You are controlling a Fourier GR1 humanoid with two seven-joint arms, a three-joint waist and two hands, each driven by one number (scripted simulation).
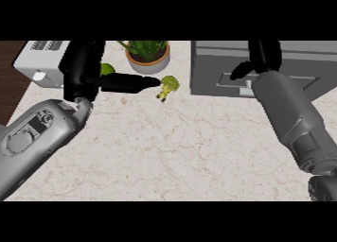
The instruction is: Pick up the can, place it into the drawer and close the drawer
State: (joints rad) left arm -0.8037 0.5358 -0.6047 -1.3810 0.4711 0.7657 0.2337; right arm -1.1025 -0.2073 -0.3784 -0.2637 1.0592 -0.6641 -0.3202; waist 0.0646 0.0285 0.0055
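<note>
Can: I cannot tell where it is. Pale marbled desk (171,151) carries a grey boxy drawer cabinet (311,56) at two o'clock, the right hand (259,56) straight-fingered at its front. At ten o'clock the left hand (84,66) is spread, thumb toward a small yellow-green lump (170,86).

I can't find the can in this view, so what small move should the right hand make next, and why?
Probably lift the right hand slightly off the drawer unit. The hand lies over the unit and hides what is under it; no can shows anywhere, and I cannot tell whether it holds one.
</note>
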